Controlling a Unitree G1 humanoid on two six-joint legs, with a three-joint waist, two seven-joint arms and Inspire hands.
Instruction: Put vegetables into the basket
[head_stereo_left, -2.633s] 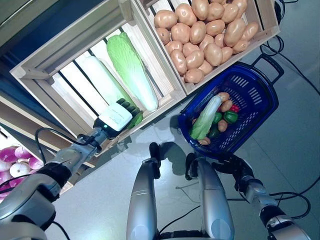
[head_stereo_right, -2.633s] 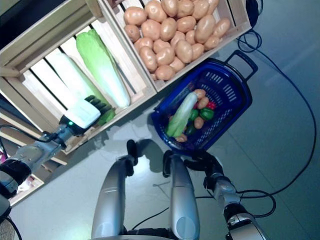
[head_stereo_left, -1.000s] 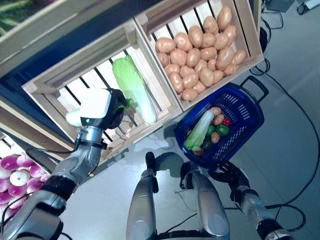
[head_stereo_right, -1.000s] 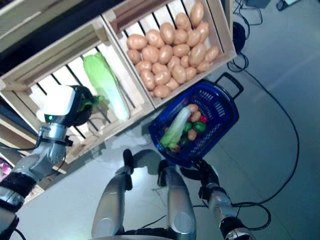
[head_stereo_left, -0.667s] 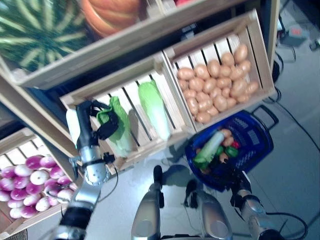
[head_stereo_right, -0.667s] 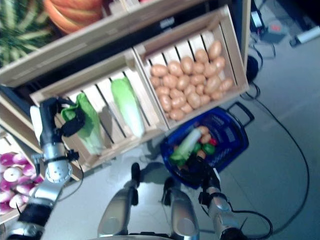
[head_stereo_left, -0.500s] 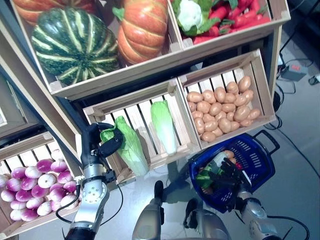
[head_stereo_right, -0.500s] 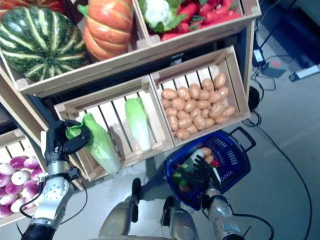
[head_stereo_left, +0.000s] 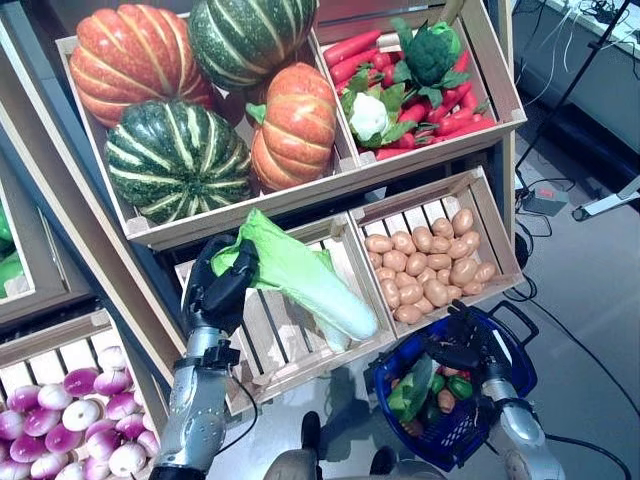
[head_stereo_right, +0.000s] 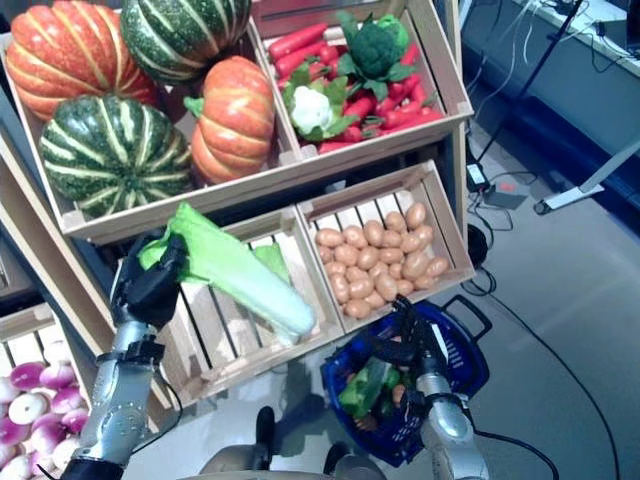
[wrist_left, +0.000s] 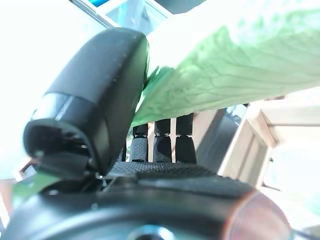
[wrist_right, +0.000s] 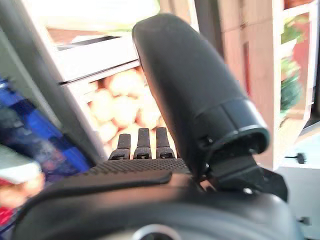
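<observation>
My left hand (head_stereo_left: 222, 286) is shut on a long pale green napa cabbage (head_stereo_left: 302, 275) and holds it up in front of the wooden stand, leafy end in the hand and white end pointing toward the basket. In the left wrist view the thumb (wrist_left: 92, 105) presses on its green leaves (wrist_left: 235, 65). The blue plastic basket (head_stereo_left: 512, 357) stands on the floor at the lower right and holds another napa cabbage (head_stereo_left: 413, 386), green peppers (head_stereo_left: 461, 386) and small brown potatoes. My right hand (head_stereo_left: 462, 346) is open above the basket's far rim, fingers straight.
The wooden stand (head_stereo_left: 300, 196) has slatted crates and shelves of produce. A crate of potatoes (head_stereo_left: 425, 260) sits right behind the basket. Grey floor (head_stereo_left: 590, 300) lies to the right, with cables and a metal stand leg (head_stereo_left: 606, 205).
The view has tilted up to show the upper shelves. My left hand has lifted the napa cabbage out of the slatted crate and swung it toward the basket. My right hand stays by the basket.
</observation>
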